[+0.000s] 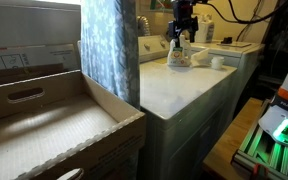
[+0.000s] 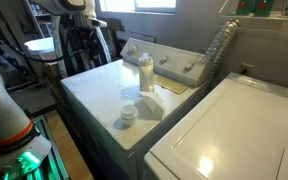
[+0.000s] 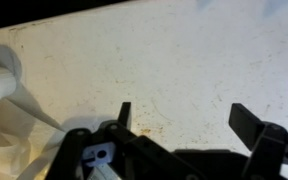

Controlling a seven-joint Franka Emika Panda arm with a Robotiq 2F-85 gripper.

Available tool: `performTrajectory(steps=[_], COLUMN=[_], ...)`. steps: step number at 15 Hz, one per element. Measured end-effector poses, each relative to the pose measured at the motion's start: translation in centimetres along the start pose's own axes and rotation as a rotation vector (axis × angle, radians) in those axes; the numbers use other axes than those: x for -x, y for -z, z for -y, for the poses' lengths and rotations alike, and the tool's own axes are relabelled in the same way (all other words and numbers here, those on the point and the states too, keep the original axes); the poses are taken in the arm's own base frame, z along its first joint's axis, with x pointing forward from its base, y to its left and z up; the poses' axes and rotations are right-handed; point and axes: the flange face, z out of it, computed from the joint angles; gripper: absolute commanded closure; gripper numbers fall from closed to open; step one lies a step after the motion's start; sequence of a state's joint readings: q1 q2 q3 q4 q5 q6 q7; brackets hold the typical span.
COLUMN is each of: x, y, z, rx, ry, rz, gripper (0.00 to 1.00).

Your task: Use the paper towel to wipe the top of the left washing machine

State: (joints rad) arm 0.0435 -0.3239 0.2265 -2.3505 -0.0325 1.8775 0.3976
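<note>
**Black pincer (image 3: 184, 118) wide open over the white boxy left washing machine (image 1: 179, 90)**

The pincer is held with its jaws wide apart, and nothing is gripped between them. The small crumpled white paper towel (image 3: 9, 125) is laid on the smooth flat top of the machine, just beside the pincer and not touched by it. A white plastic detergent bottle (image 2: 145, 72) and a small white cup (image 2: 130, 112) are placed nearby.

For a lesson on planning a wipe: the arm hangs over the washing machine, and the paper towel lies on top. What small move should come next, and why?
Probably shift the gripper sideways until it is over the paper towel. In the wrist view its jaws stand open and empty above the bare washing machine top, and the towel lies off to one side, not between them.
</note>
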Motion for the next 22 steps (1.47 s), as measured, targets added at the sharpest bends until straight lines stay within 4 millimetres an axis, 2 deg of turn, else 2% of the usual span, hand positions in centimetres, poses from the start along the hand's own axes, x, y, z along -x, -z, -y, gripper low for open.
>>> performTrajectory(steps=[5, 9, 11, 13, 17, 22], x=[-3.2, -4.1, -4.1, -4.1, -4.2, -4.4], y=[-4.7, -8.2, -9.4, -9.7, -9.6, -11.0], z=[-7.6, -13.3, -15.5, -16.1, -16.0, -19.3], rx=[0.058, 0.039, 0.026, 0.023, 0.028, 0.144], ry=[0.113, 0.223, 0.247, 0.253, 0.252, 0.252], rz=[-0.096, -0.172, -0.185, -0.186, -0.188, -0.158], gripper=[0.0, 0.0, 0.0, 0.0, 0.0, 0.0])
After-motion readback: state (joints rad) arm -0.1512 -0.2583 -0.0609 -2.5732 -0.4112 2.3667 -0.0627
